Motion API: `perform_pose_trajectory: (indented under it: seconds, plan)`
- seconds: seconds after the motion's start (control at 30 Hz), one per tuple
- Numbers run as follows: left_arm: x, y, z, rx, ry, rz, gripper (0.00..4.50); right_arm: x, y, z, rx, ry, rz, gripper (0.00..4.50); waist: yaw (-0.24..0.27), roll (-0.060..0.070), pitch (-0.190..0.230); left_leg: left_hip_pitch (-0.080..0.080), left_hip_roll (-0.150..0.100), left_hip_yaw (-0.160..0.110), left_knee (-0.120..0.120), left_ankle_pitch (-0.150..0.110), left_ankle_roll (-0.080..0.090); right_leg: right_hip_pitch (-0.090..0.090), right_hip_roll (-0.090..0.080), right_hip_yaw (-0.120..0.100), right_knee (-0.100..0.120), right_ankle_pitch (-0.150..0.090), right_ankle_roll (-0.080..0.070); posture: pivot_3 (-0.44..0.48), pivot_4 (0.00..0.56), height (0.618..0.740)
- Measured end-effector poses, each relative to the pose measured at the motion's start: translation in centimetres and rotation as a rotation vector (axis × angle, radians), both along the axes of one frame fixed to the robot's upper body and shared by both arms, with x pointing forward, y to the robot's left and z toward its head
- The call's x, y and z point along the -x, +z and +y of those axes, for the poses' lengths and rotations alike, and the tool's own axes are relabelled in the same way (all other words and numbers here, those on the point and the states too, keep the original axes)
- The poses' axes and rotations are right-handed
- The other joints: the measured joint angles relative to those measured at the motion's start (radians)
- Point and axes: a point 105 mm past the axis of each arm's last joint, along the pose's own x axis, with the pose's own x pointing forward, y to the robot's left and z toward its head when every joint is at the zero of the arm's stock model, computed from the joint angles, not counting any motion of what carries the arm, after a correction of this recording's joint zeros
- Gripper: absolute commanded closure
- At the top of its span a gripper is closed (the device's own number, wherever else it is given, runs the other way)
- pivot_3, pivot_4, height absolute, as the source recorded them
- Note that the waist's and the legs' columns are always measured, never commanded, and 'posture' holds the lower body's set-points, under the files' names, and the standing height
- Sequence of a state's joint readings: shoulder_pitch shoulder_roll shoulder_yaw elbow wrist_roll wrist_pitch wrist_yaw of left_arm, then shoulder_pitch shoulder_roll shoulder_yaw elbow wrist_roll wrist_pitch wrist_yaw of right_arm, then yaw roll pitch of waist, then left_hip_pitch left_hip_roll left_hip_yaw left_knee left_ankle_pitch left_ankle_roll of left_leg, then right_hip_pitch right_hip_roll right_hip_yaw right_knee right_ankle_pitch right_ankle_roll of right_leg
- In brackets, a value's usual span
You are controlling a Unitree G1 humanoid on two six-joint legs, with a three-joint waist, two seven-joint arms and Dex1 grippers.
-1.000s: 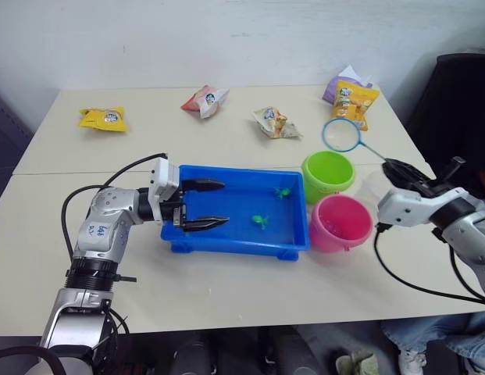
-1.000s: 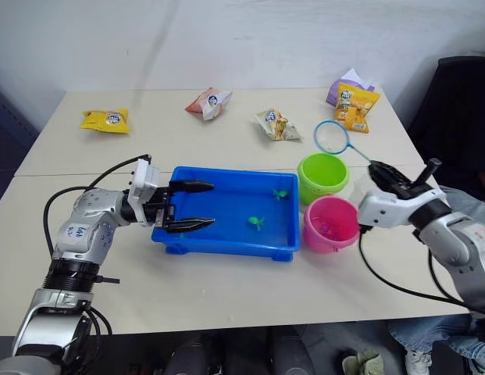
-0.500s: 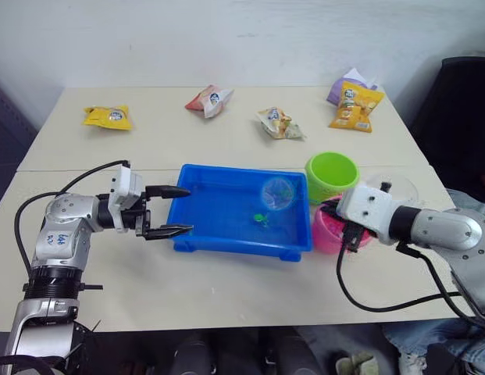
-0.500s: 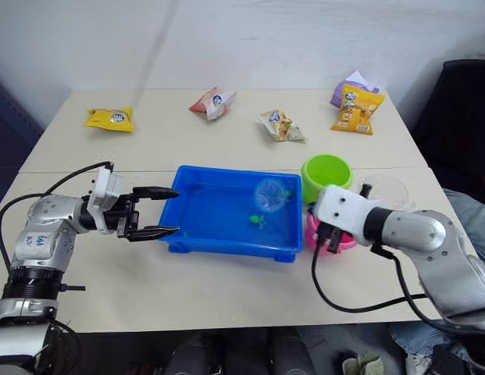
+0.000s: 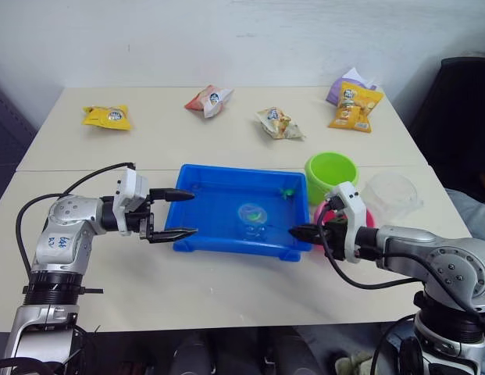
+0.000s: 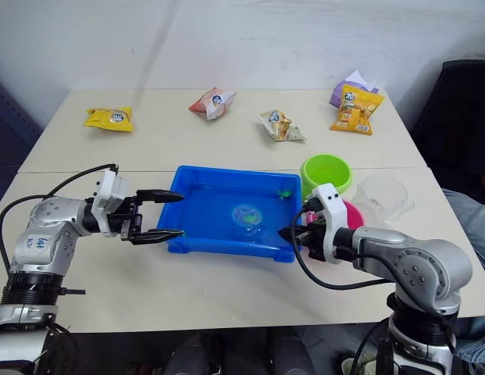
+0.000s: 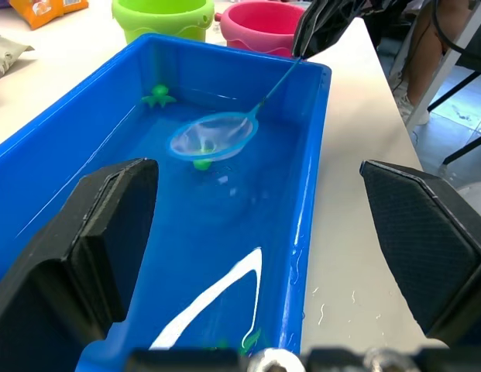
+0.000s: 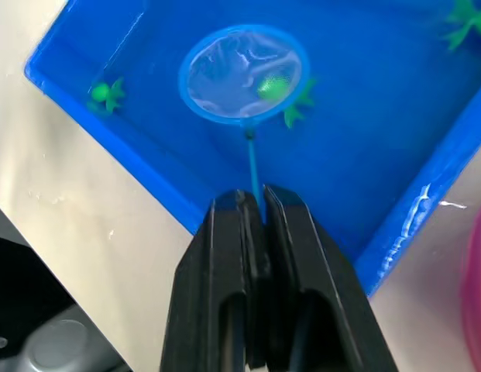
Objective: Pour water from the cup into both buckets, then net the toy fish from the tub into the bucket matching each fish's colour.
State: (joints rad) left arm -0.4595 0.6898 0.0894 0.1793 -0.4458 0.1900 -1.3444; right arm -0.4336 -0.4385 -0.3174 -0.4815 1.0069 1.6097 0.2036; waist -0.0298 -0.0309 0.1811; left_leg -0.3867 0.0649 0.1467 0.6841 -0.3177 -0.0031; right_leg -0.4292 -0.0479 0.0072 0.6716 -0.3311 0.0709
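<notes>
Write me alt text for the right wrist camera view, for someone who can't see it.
The right gripper, shut on the thin handle of the blue-rimmed net, holds the hoop over a green toy fish in the blue tub. Two more green fish sit in the tub, one near a corner, one at the far edge.

Between the left gripper's [image 5: 186, 213] spread jaws the tub's [image 5: 226, 246] end wall is standing, while ahead of the right gripper's [image 5: 297, 232] pinched jaws the net [image 8: 244, 75] is occupying mid-tub water.
</notes>
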Motion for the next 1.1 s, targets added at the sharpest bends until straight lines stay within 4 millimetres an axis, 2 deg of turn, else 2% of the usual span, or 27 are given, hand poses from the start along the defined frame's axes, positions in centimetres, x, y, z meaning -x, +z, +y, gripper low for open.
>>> perform_pose_trajectory:
  seconds: [0.2, 0.37, 0.53, 0.8, 1.1]
  plan:
    - [0.1, 0.1, -0.1, -0.003, -0.003, 0.001, 0.02, -0.9, 0.2, 0.0, -0.019, -0.064, 0.076, 4.5, -0.005, 0.0, 0.0, 0.0, 0.001, 0.0, -0.001, 0.0, 0.0, 0.0, 0.0, 0.0, 0.0, 0.0, 0.0, 0.0, 0.15, 0.739]
    - [0.0, 0.1, -0.1, -0.002, -0.002, 0.003, 0.02, -1.5, 1.5, -0.4, -0.052, -0.208, 0.129, 4.5, -0.009, 0.0, 0.0, 0.0, 0.001, 0.0, -0.001, 0.0, 0.0, 0.0, 0.0, 0.0, -0.003, 0.0, 0.0, 0.0, 0.15, 0.739]
    - [0.0, 0.0, -0.3, -0.002, -0.009, 0.006, 0.02, -2.4, 1.2, 0.6, -0.123, -0.321, 0.187, 4.5, -0.016, 0.0, 0.0, -0.001, 0.002, 0.0, -0.001, 0.0, 0.0, 0.0, 0.001, 0.001, -0.003, 0.0, 0.0, 0.0, 0.15, 0.739]
    - [0.0, -0.2, -0.5, -0.005, -0.014, 0.013, 0.02, -2.9, 0.5, 0.1, -0.092, -0.433, 0.218, 4.5, -0.025, 0.0, 0.0, -0.002, 0.002, -0.001, -0.001, 0.0, 0.0, 0.0, 0.0, 0.001, -0.004, 0.0, 0.001, 0.0, 0.15, 0.739]
    - [0.0, -0.4, -0.8, -0.002, -0.018, 0.015, 0.02, -2.9, 0.2, -0.3, -0.052, -0.481, 0.23, 4.5, -0.025, 0.0, 0.0, -0.002, 0.002, -0.001, -0.002, 0.0, 0.0, 0.0, 0.0, 0.001, -0.004, 0.0, 0.001, 0.0, 0.15, 0.739]
